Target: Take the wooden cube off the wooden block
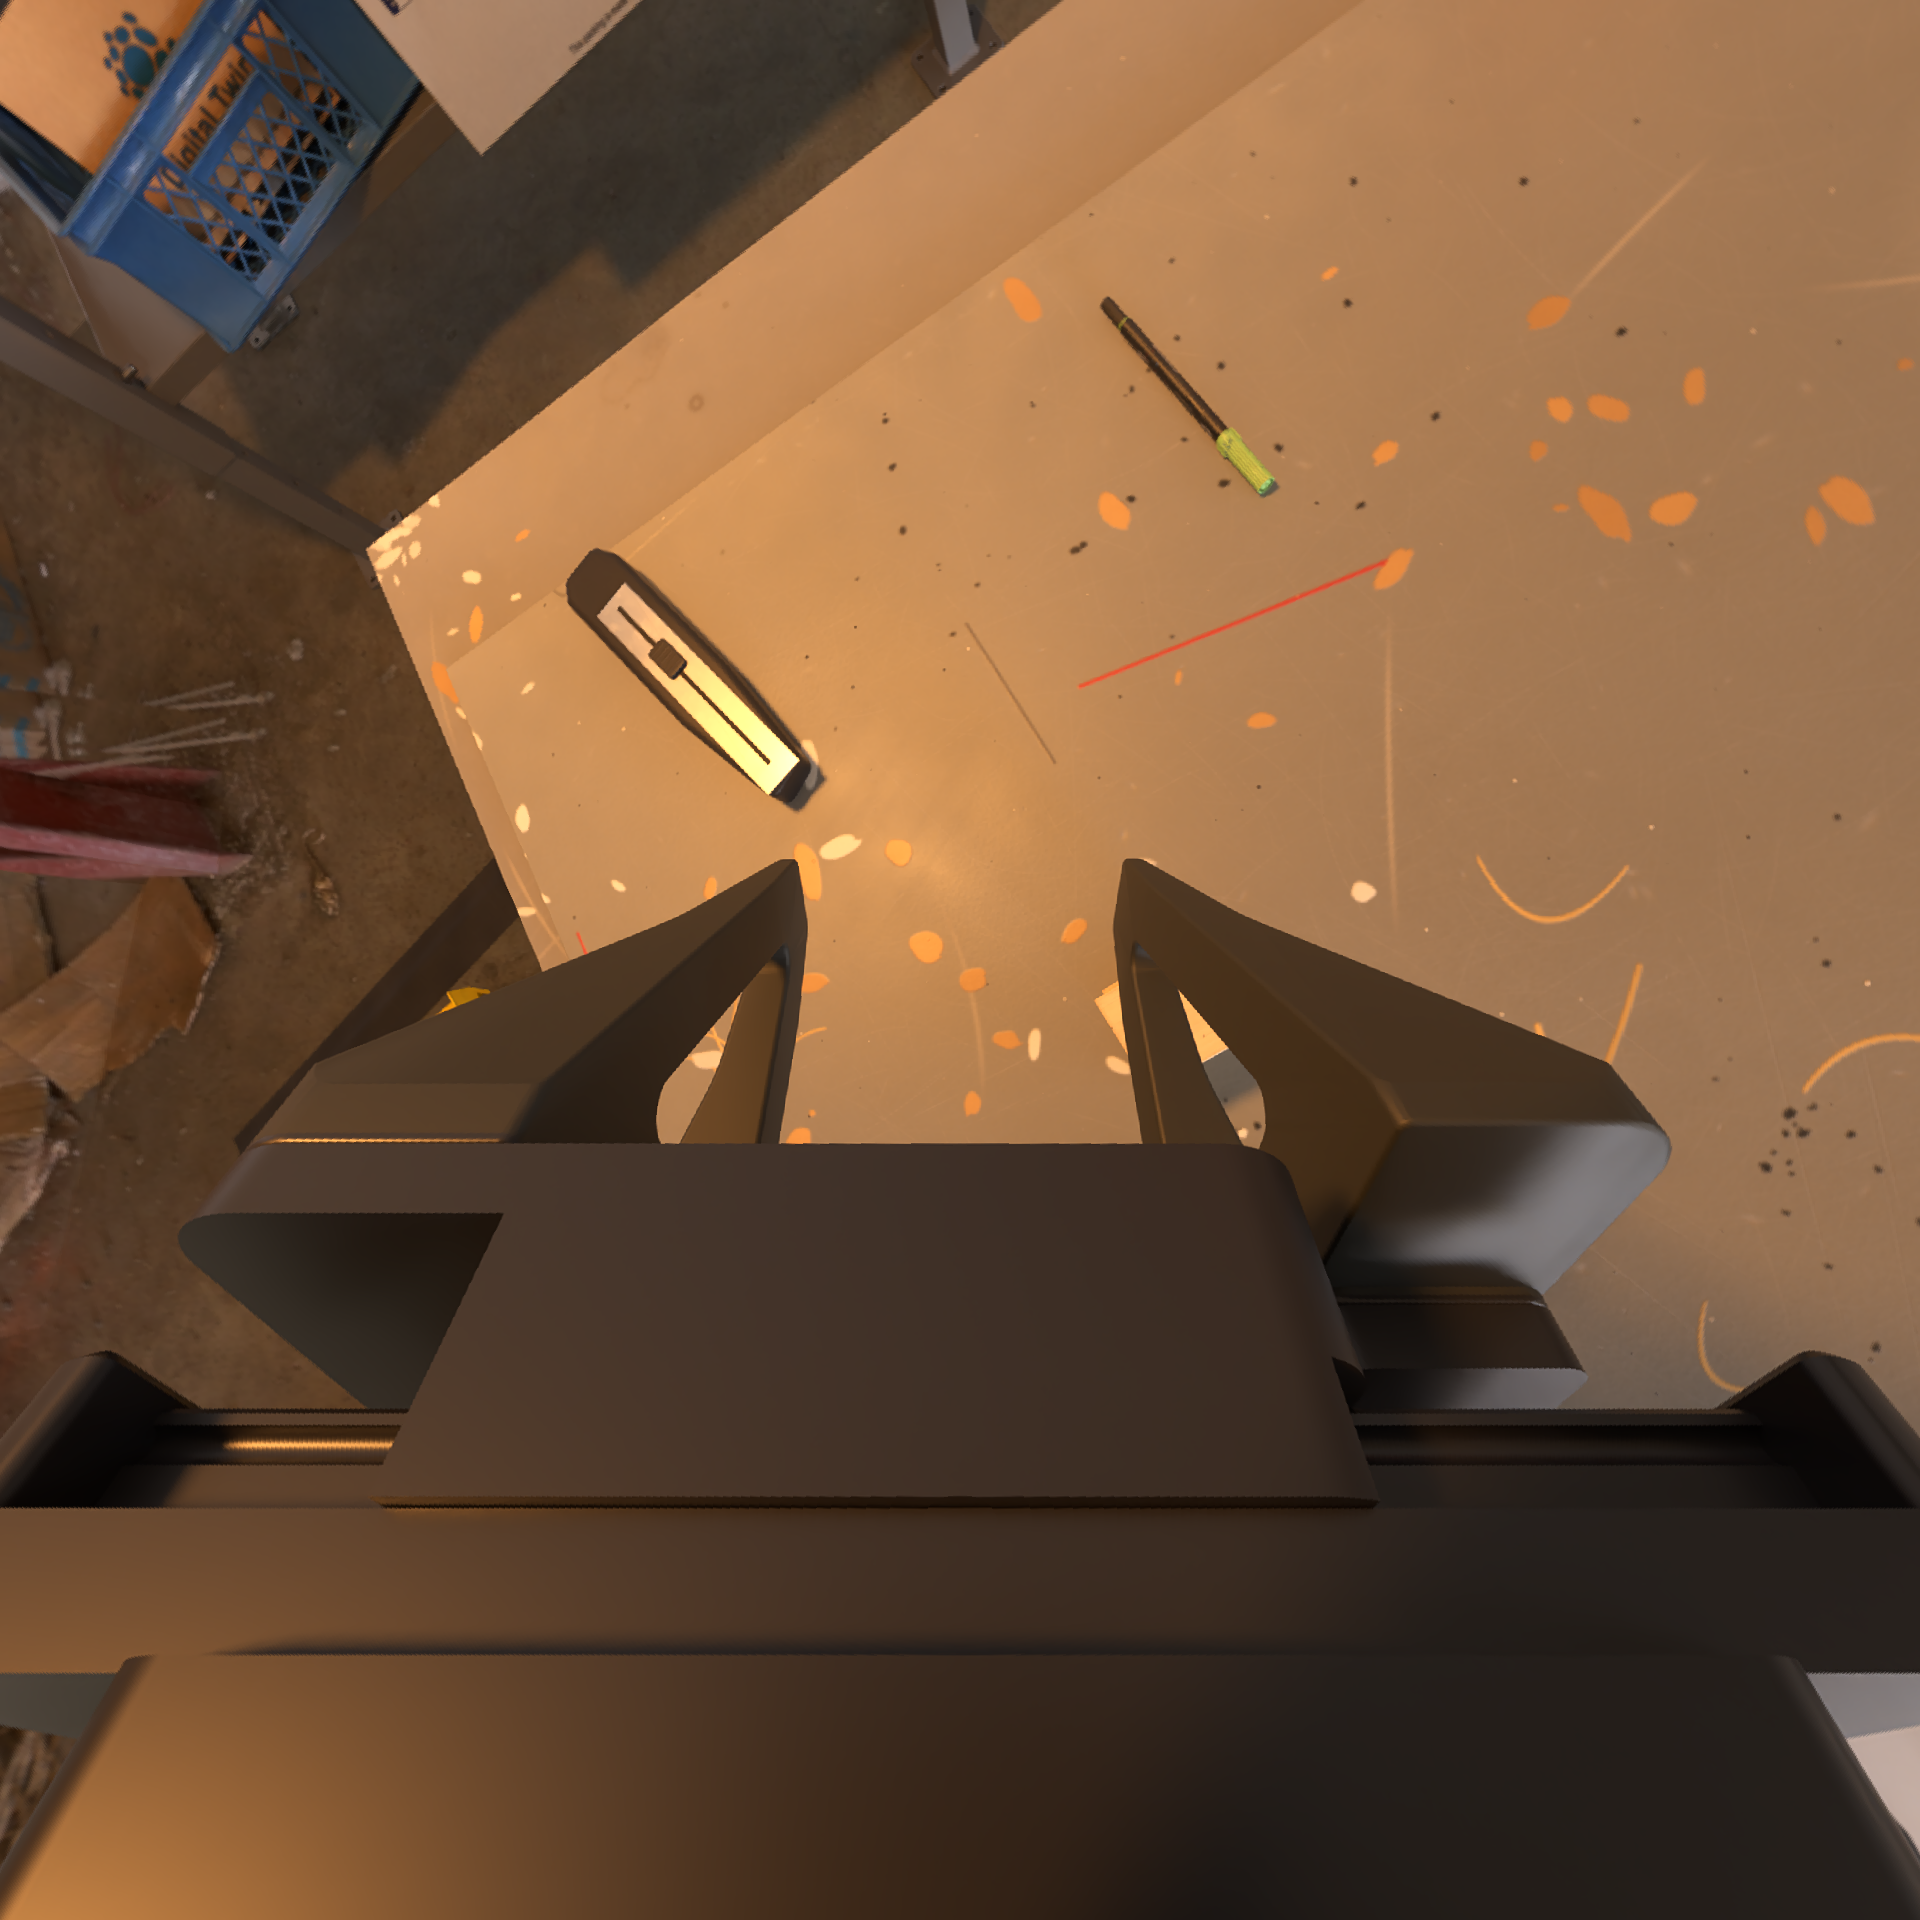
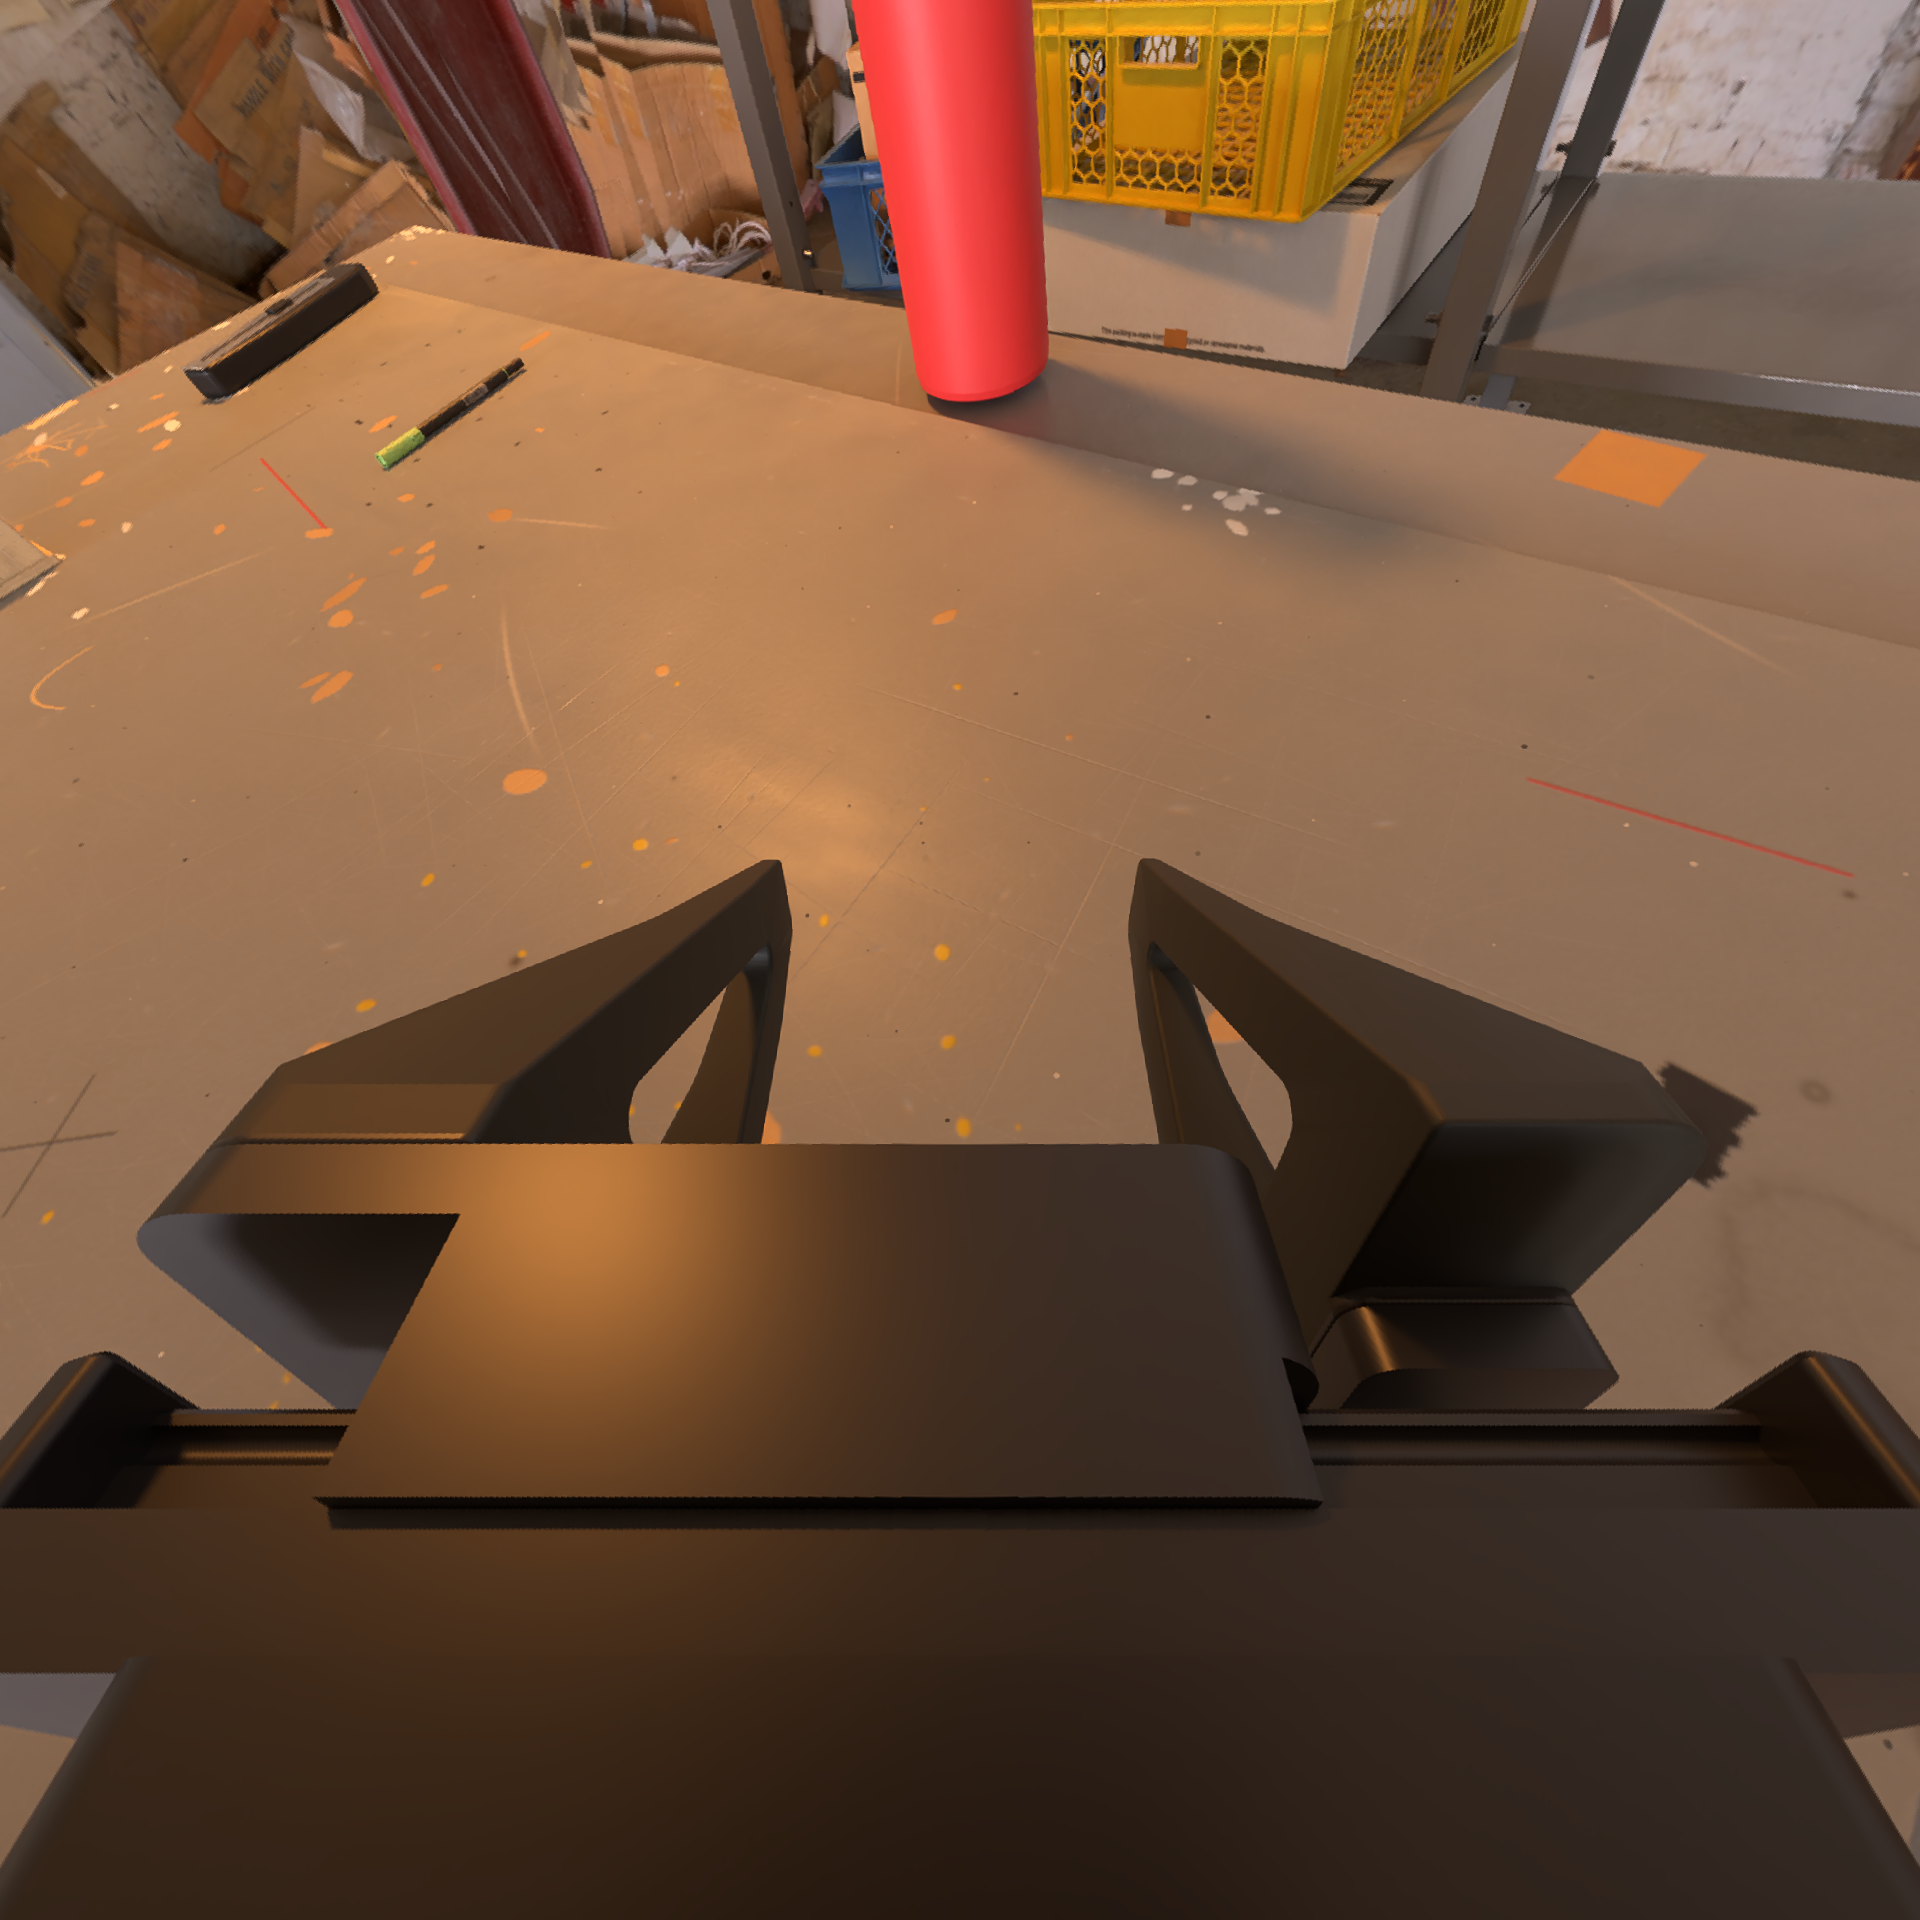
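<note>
Only a small part of the wooden cube or the wooden block shows in either view. My left gripper [image 1: 961, 873] is open and empty, pointing down at the paint-spattered table top [image 1: 1351, 727] near its left corner. My right gripper [image 2: 961, 873] is open and empty, held above the middle of the same table [image 2: 935, 675], with nothing between its fingers.
A black utility knife [image 1: 691, 681] [image 2: 281, 330] lies near the table's left corner. A black pen with a green cap [image 1: 1190, 397] [image 2: 449, 414] lies beside it. A red cylinder [image 2: 961, 197] stands at the far edge. A yellow crate [image 2: 1247, 104] and a blue crate [image 1: 223, 156] sit beyond the table.
</note>
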Controlling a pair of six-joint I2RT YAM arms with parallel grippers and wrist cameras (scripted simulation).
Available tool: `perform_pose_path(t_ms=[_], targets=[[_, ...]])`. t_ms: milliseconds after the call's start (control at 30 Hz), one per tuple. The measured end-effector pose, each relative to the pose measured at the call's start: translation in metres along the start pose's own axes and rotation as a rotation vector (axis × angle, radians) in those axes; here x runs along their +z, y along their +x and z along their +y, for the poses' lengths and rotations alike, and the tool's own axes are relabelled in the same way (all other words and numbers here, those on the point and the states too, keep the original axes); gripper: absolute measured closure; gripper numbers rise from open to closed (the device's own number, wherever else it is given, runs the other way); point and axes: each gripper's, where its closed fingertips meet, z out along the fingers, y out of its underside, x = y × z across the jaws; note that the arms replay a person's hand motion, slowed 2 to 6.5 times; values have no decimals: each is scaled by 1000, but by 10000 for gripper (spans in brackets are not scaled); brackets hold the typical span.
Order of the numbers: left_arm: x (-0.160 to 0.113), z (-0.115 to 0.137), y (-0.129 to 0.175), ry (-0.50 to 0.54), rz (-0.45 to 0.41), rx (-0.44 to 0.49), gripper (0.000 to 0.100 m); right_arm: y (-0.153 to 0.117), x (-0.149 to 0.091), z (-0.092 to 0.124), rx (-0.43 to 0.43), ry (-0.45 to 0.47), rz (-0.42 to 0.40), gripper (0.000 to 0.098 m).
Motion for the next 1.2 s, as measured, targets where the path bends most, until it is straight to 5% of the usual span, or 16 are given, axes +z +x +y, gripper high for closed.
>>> perform_pose_path(t_ms=[300, 733, 1200], targets=[[5, -28, 37, 1, 57, 156, 490, -1, 0, 0, -27, 6, -3, 391], [22, -30, 63, -39, 86, 250, 509, -2, 0, 2, -27, -1, -7, 389], [35, 21, 79, -214, 100, 311, 566, -4, 0, 2, -32, -6, -11, 389]])
